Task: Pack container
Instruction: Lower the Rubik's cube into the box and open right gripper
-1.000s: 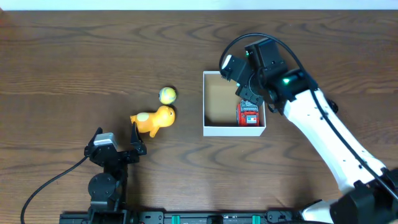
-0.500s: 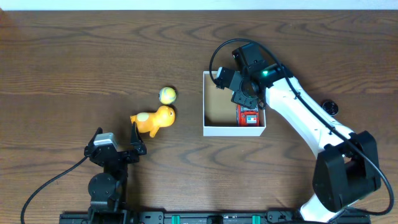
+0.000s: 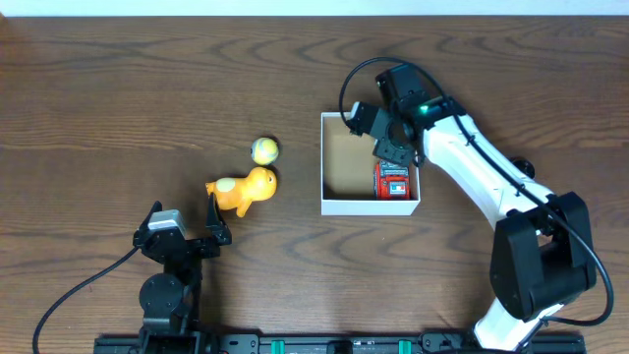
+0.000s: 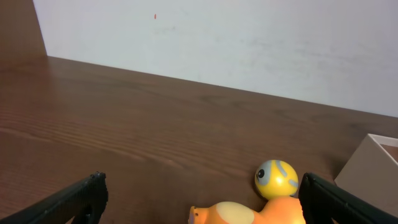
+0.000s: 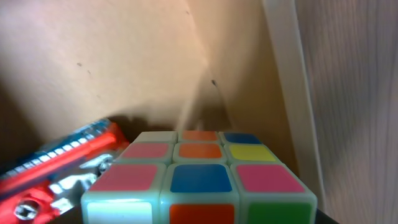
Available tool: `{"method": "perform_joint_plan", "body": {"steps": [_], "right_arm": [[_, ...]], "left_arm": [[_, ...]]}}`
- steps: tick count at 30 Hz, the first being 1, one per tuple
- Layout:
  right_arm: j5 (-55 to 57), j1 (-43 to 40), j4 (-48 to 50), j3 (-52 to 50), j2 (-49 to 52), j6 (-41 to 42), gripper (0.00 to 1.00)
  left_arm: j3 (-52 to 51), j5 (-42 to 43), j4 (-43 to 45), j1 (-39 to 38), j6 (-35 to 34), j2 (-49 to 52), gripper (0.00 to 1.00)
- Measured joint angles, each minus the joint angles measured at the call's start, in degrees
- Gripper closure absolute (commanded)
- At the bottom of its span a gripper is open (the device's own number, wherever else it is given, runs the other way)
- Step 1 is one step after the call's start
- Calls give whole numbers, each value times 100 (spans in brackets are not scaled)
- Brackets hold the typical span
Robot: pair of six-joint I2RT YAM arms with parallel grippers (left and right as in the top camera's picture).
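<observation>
The container [image 3: 370,206], a white-walled square box with a brown inside, stands right of centre. A red toy car [image 3: 394,182] lies in its right front corner. My right gripper [image 3: 393,138] is over the box's right side, shut on a multicoloured puzzle cube [image 5: 199,180]. The cube is hidden under the gripper in the overhead view. The right wrist view shows the car [image 5: 56,162] left of the cube and the box wall [image 5: 286,74] to the right. An orange animal toy [image 3: 244,190] and a yellow ball [image 3: 264,149] lie left of the box. My left gripper [image 3: 182,241] is open and empty.
In the left wrist view the orange toy [image 4: 273,211] and the ball [image 4: 276,178] lie just ahead between the open fingers [image 4: 202,202], and the box corner [image 4: 370,168] shows at the right. A small black object [image 3: 521,169] lies on the table beside the right arm.
The right arm swung, its forearm now running more steeply toward the front right. Its gripper stayed over the box's right side. The left arm and the toys have not moved.
</observation>
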Motion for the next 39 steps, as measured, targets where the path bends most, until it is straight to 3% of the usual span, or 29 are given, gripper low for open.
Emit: {"method": "perform_joint_plan", "body": {"steps": [24, 26, 31, 36, 39], "right_arm": [[-105, -50, 15, 0, 2, -822, 52], [-118, -50, 15, 0, 7, -846, 45], [-129, -50, 17, 0, 83, -861, 38], [-151, -50, 39, 0, 240, -863, 23], [-131, -57, 50, 2, 247, -861, 20]], "left_arm": [[0, 0, 0, 0, 0, 0, 2], [0, 0, 0, 0, 0, 0, 2], [0, 0, 0, 0, 0, 0, 2], [0, 0, 0, 0, 0, 0, 2], [0, 0, 0, 0, 0, 0, 2]]}}
